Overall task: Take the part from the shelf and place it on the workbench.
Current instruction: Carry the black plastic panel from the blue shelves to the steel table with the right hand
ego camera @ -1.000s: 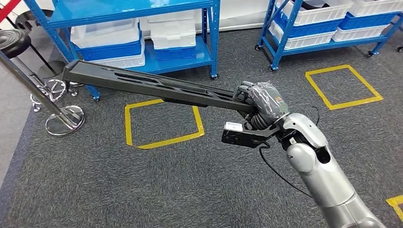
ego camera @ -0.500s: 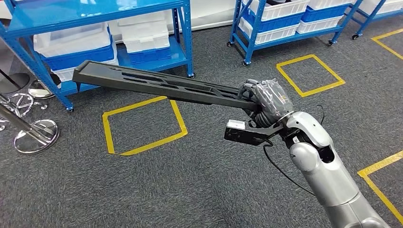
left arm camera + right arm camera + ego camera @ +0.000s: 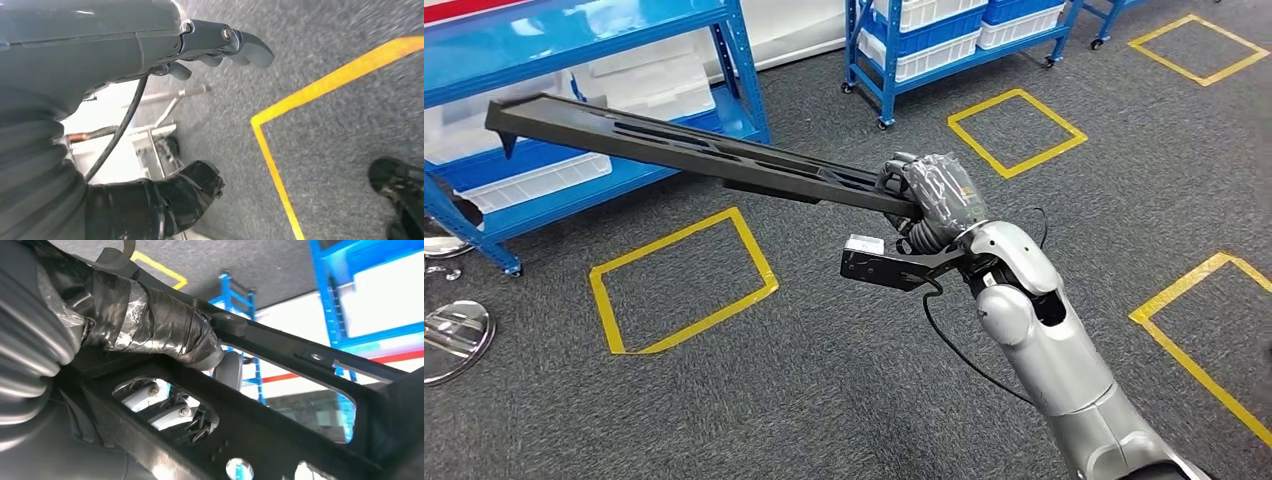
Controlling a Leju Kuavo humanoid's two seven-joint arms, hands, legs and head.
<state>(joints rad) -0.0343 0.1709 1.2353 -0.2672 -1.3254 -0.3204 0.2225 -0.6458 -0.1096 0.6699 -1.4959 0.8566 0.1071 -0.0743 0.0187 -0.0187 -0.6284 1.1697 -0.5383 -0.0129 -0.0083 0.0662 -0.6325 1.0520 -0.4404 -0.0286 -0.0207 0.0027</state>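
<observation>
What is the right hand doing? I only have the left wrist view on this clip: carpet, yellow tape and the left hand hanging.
Observer: In the head view the right hand grips one end of a long black part, which sticks out to the robot's left above the carpet.
Operator: Is the part level?
Observer: Roughly; its far end reaches in front of the blue shelf.
Operator: How is the grip?
Observer: The right wrist view shows the tape-wrapped thumb lying across the part's frame, with fingers visible through a cutout on the other side.
Operator: Any workbench?
Observer: I can't see one; ahead there are a second blue shelf holding bins and yellow tape squares.
</observation>
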